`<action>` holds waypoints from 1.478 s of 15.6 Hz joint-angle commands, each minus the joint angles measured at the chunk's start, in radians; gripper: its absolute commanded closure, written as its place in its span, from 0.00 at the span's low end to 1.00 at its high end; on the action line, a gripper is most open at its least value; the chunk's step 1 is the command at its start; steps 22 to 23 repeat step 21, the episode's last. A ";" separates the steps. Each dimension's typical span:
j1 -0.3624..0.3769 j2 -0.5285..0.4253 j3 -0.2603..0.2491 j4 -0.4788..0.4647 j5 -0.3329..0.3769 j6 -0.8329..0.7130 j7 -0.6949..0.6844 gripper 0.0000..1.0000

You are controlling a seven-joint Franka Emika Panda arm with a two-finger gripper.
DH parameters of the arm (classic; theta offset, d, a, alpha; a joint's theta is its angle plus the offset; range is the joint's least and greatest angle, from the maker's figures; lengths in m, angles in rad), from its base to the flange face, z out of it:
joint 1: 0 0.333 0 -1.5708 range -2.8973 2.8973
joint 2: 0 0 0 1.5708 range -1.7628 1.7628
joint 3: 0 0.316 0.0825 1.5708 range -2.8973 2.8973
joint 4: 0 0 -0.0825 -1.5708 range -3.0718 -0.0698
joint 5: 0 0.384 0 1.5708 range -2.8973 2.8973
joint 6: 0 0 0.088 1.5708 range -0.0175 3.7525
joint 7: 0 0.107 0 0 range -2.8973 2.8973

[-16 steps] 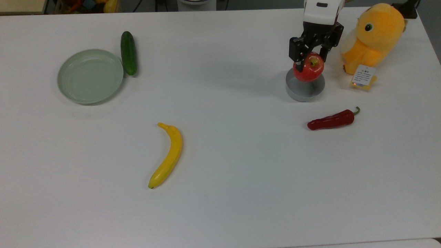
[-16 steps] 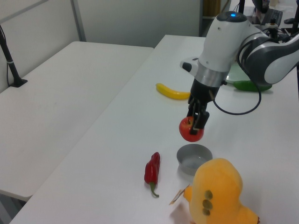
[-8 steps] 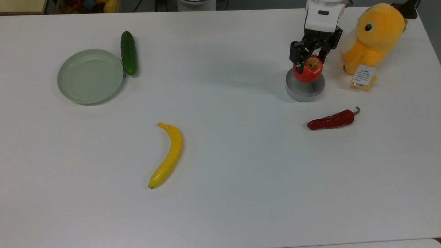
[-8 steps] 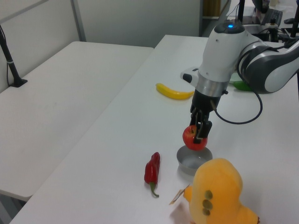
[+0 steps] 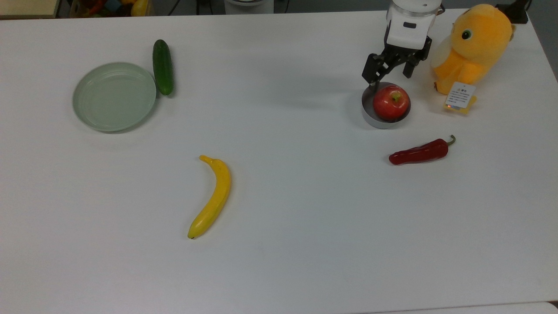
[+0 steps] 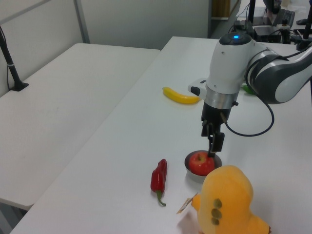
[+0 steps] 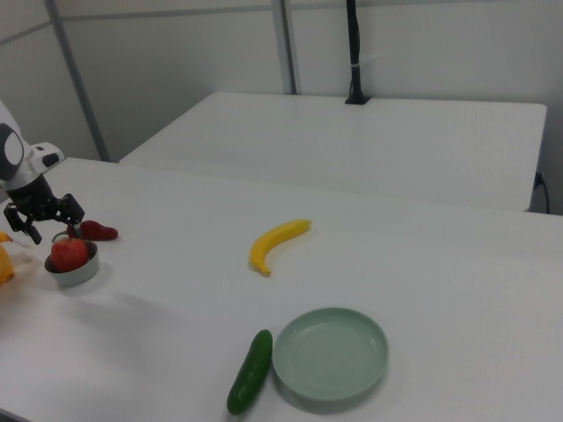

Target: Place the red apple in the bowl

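So the banana (image 5: 211, 197) and the dark red chili (image 5: 419, 152) are lying out front on the white table (image 5: 305, 244), untouched. Right behind the chili, the red apple (image 5: 391, 102) now sits inside the grey bowl (image 5: 369, 114). Half a second ago it was still pinched in the gripper (image 5: 389, 73) just above the rim, so that was the drop. The fingers are spread wide now with nothing between them, hovering just above the far edge of the bowl. Looks like job done, just needs to back off. Yellow plush toy (image 5: 473, 46) sits just beside, green plate (image 5: 114, 96) and cucumber (image 5: 162, 66) well off to the top view's left. Another bare table (image 6: 63, 92) stands next door.
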 commanded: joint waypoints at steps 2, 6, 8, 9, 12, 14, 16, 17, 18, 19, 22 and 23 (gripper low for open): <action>-0.035 -0.114 0.001 0.072 0.019 -0.382 0.002 0.00; -0.128 -0.221 -0.031 0.083 0.075 -0.469 0.017 0.00; -0.167 -0.258 -0.115 0.086 0.094 -0.458 0.020 0.00; -0.167 -0.270 -0.160 0.086 0.111 -0.450 0.020 0.00; -0.242 -0.304 -0.238 0.086 0.172 -0.359 0.018 0.00; -0.337 -0.322 -0.240 0.086 0.247 -0.341 0.002 0.00; -0.349 -0.324 -0.242 0.084 0.241 -0.379 -0.024 0.00; -0.360 -0.322 -0.240 0.086 0.240 -0.396 -0.043 0.00; -0.371 -0.322 -0.240 0.087 0.240 -0.400 -0.060 0.00; -0.372 -0.324 -0.240 0.089 0.241 -0.400 -0.063 0.00; -0.366 -0.316 -0.240 0.089 0.241 -0.395 -0.061 0.00; -0.366 -0.316 -0.240 0.089 0.241 -0.395 -0.061 0.00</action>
